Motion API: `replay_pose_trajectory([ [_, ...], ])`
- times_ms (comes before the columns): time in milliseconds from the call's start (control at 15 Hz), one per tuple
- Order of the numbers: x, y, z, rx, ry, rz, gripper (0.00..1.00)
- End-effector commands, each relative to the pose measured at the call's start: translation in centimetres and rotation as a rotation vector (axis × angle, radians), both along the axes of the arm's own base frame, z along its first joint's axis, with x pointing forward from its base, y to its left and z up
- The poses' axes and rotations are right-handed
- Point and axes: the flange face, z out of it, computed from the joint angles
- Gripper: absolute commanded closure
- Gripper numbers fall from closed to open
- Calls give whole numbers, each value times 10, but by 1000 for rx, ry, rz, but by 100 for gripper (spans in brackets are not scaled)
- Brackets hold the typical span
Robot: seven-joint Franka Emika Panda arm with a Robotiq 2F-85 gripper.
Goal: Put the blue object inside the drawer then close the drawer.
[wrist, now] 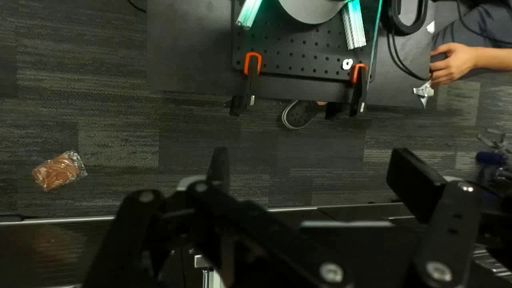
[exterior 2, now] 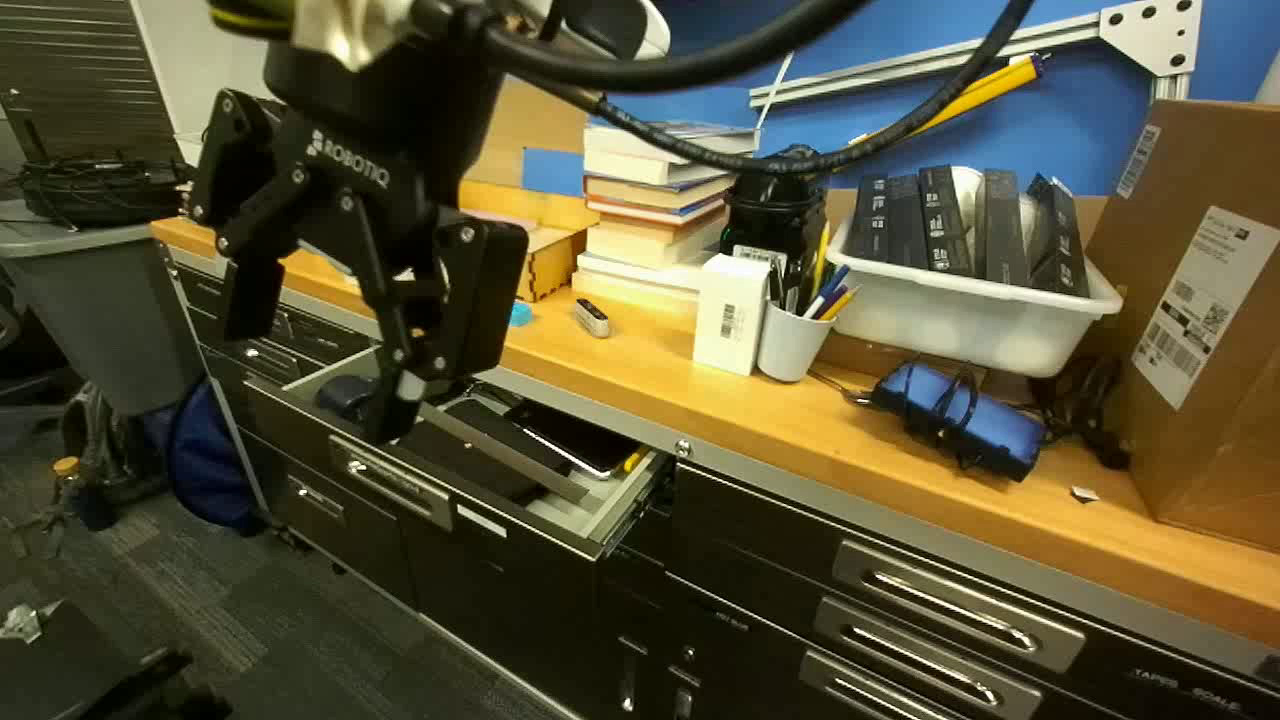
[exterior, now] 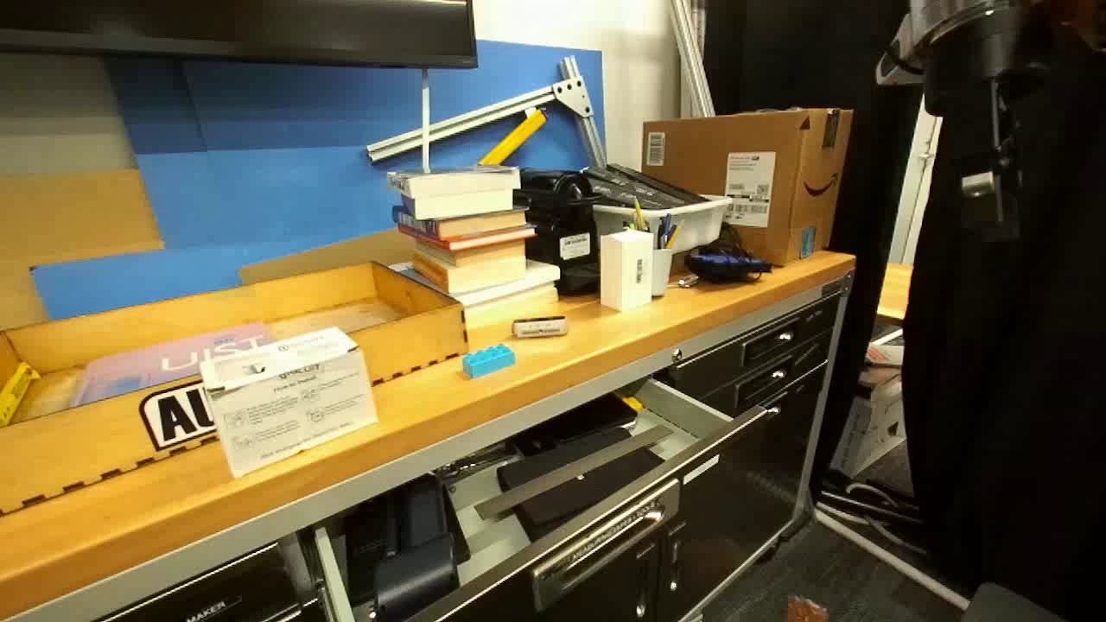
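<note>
The little light-blue block (exterior: 489,361) sits studs-up on the wooden surface (exterior: 596,337), just beside the corner of a shallow wooden tray (exterior: 423,341) and near a small pale bar (exterior: 540,326) with dark markings. Lower down, the wide drawer (exterior: 683,406) stands pulled out, its grey inside taken up by flat black things (exterior: 557,505), with a long dull strip (exterior: 570,472) lying across them. The pincer (wrist: 316,176) hangs well apart from the block, and in an exterior view it cuts across my sight of the drawer; how near the two are I cannot tell. Looking along the wrist, I see its fingers (wrist: 416,188) spread wide, with only air between them. Behind the block rises a stack of books (exterior: 471,229), and off to its side stand an upright white box (exterior: 624,269) and a white cup (exterior 2: 790,345) with pens (exterior 2: 837,304); past those come a white bin (exterior 2: 960,320) holding thin black boxes (exterior 2: 943,225) and a big cardboard box (exterior: 691,164). In the wrist view a brown packet (wrist: 58,172) in clear wrap lies on the carpet (wrist: 256,136), and a person's hand (wrist: 452,64) shows beside dark cloth (wrist: 496,24).
</note>
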Motion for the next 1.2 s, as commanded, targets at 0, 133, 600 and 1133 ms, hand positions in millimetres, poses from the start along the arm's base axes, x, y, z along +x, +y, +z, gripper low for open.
replay_pose_trajectory([
  [0, 0, 0, 1, -1, -2, 0, 0],
  [133, 0, -1, 4, -2, -8, -1, 0],
  [600, 0, -1, 4, -3, -8, -1, 0],
  [1133, 67, 105, 3, -100, -96, 31, 0],
])
